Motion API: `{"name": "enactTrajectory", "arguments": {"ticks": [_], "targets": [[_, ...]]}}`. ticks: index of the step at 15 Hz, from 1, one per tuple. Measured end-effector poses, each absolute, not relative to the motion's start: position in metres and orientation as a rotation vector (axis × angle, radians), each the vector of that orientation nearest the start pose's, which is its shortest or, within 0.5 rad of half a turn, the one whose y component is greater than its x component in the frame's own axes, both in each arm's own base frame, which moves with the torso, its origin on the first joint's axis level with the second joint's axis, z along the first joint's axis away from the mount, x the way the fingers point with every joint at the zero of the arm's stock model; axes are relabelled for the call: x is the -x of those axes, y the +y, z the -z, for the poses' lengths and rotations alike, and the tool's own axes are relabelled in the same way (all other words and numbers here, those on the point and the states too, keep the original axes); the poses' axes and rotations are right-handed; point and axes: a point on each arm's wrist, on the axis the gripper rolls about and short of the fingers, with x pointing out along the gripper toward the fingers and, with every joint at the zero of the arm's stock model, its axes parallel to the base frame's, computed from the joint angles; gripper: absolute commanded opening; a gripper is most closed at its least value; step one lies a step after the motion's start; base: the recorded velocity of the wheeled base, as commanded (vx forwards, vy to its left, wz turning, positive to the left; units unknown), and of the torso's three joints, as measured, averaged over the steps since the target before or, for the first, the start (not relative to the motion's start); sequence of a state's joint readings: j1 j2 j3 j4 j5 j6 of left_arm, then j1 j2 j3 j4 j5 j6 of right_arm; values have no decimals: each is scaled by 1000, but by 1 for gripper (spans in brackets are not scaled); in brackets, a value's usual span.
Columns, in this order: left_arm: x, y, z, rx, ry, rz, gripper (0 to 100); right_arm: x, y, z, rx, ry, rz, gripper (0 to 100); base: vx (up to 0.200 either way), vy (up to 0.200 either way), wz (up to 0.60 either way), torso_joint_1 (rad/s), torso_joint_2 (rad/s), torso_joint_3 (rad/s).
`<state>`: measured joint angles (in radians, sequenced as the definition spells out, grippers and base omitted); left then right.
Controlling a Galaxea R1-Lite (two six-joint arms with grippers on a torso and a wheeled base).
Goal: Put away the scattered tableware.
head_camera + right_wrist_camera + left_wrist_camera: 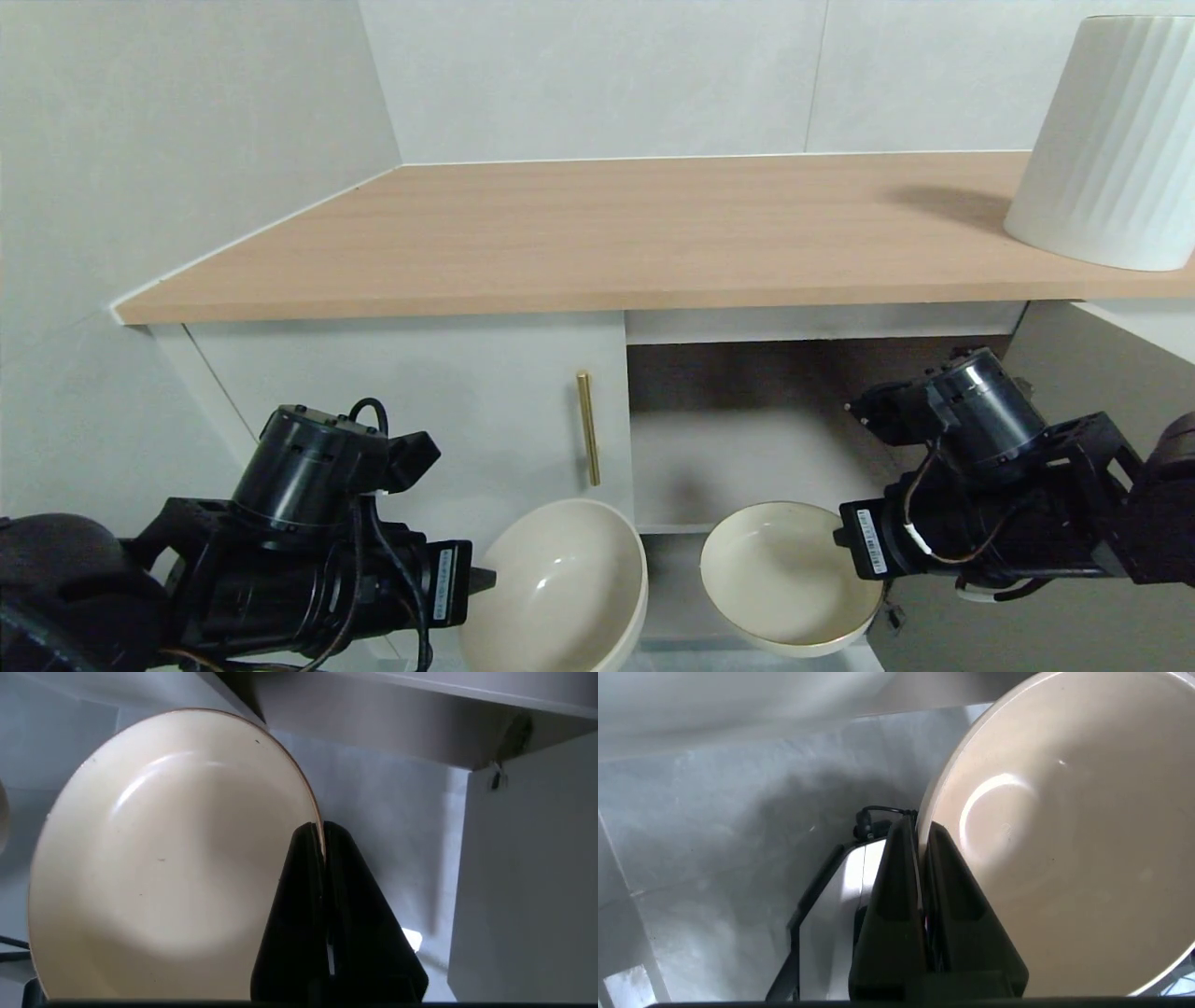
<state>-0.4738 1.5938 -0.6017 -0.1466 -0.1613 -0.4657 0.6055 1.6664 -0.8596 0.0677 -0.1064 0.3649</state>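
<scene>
Wood-grain light brown countertop, head view: runs from the left wall corner across to the right edge. A tall white ribbed conical shade stands on its far right end.

Under the countertop, a pale grey flat cabinet door on the left is shut, with a slim vertical brass bar handle near its right edge. To the right of it is the open cabinet compartment. Its swung-out grey door stands at the far right.

The left gripper, near left, is closed on the left rim of a deep round cream glazed bowl. This bowl is tilted with its hollow facing up and a little left, and it sits in front of the shut door's lower right corner.

The right gripper, near right, pinches the right rim of a shallow round cream glazed dish. The dish is held tilted in front of the open compartment, low at its mouth. Bowl and dish are close but apart.

Left wrist view: the left gripper has two black fingers drawn nearly together, with the rim of the deep round cream glazed bowl clamped between them. Grey floor lies beyond.

Right wrist view: the right gripper has its fingers nearly together, clamping the brown-edged rim of the shallow round cream glazed dish. The swung-out grey door stands alongside.
</scene>
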Motion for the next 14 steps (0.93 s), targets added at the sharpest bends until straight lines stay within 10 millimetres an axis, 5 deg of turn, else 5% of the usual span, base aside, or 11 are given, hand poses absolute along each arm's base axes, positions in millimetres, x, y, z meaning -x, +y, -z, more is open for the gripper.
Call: {"name": "enactTrajectory", "arguments": {"ticks": [5,14], "targets": [[-206,-110,-117,288,970,385,0,-244,163,-120,-33,902,-295,0,0,0,0,0,0,0],[-207,-110,-115,286,980,381,0,-320,173,-21,-100,769,-169,0,0,0,0,0,0,0]]}}
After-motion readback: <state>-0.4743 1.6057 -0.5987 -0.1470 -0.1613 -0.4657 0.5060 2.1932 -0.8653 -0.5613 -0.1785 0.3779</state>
